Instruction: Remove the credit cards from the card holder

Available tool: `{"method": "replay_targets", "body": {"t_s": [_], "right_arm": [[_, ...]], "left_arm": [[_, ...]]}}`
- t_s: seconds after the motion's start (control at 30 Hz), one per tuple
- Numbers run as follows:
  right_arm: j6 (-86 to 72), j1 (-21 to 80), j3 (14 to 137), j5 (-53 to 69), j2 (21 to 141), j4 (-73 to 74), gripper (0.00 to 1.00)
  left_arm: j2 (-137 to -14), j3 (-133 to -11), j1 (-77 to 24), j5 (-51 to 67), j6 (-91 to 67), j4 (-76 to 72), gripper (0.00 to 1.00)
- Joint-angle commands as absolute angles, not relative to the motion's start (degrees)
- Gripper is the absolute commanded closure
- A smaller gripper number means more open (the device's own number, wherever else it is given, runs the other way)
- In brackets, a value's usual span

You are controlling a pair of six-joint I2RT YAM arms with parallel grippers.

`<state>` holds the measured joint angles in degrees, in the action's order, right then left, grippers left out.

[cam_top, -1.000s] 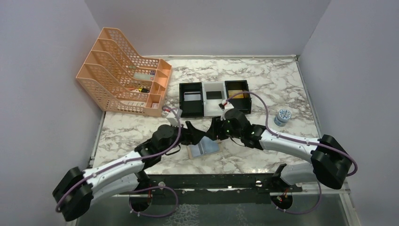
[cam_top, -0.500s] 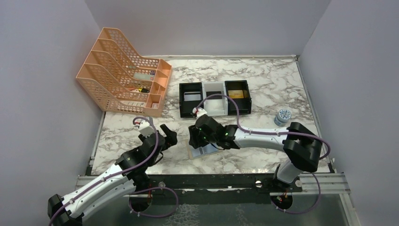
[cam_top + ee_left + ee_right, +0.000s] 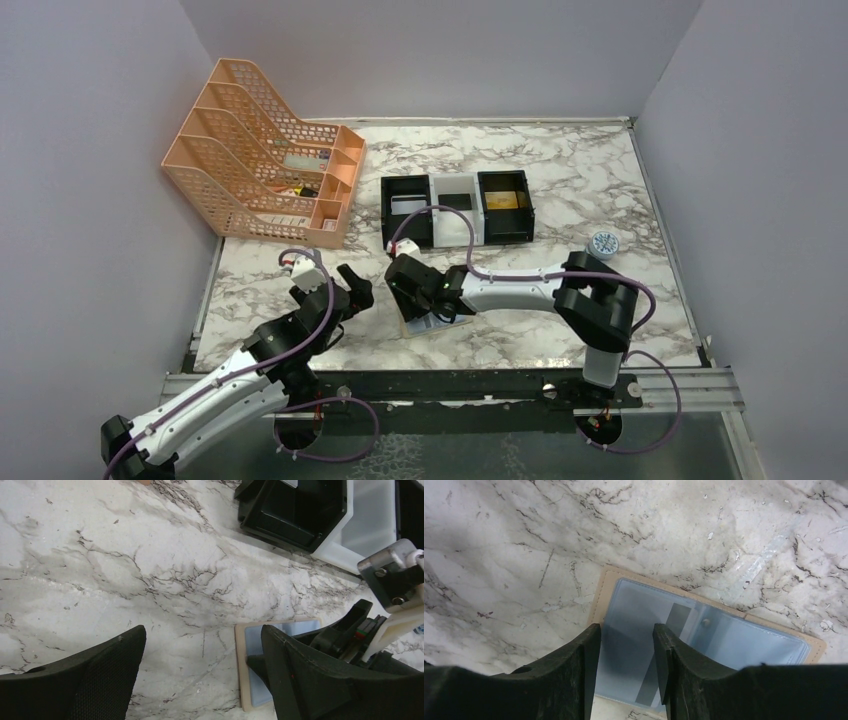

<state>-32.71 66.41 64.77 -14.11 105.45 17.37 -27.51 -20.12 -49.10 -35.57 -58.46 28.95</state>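
Observation:
The card holder [image 3: 446, 324] lies open and flat on the marble, tan rim around grey-blue inner faces [image 3: 734, 640]. A dark stripe like a card's [image 3: 669, 645] shows inside its left pocket. My right gripper [image 3: 408, 292] points down over that left half, jaws a little apart with nothing between them [image 3: 626, 630]; whether the fingertips touch the pocket I cannot tell. My left gripper [image 3: 352, 290] stands wide open above bare marble just left of the holder [image 3: 250, 650], holding nothing [image 3: 202, 635]. Three cards lie in the trays: pale [image 3: 405, 203], dark [image 3: 457, 200] and gold [image 3: 503, 200].
Behind the holder stand a black tray [image 3: 390, 222], a white tray [image 3: 455, 228] and another black tray [image 3: 527, 215] side by side. An orange file rack [image 3: 265, 150] fills the back left. A small round tin [image 3: 603, 242] sits at the right. Grey walls close in both sides.
My left arm has pulled back to the left off the holder and opened wider. The right arm has swung left, bringing its gripper over the holder's left half.

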Motion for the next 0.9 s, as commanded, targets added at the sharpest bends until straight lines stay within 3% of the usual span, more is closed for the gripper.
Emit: {"method": "replay_targets", "body": {"t_s": [0.0, 0.33, 0.73, 0.87], "right_arm": [[-33.6, 67.4, 66.6, -19.2, 109.0, 23.2, 0.57], [-34.2, 69.0, 68.2, -23.1, 112.7, 25.5, 0.68], [-34.2, 69.4, 67.6, -23.1, 110.2, 22.7, 0.97], [-33.9, 69.4, 67.5, -22.3, 109.2, 21.1, 0.99]], "left_arm": [[-25.0, -20.5, -49.0, -37.2, -58.5, 29.6, 0.12], [-26.4, -20.7, -48.9, -36.3, -58.0, 28.7, 0.12], [-29.1, -19.9, -48.9, -33.3, -57.0, 24.7, 0.12], [-29.2, -19.7, -48.9, -32.7, -56.9, 24.3, 0.12]]}}
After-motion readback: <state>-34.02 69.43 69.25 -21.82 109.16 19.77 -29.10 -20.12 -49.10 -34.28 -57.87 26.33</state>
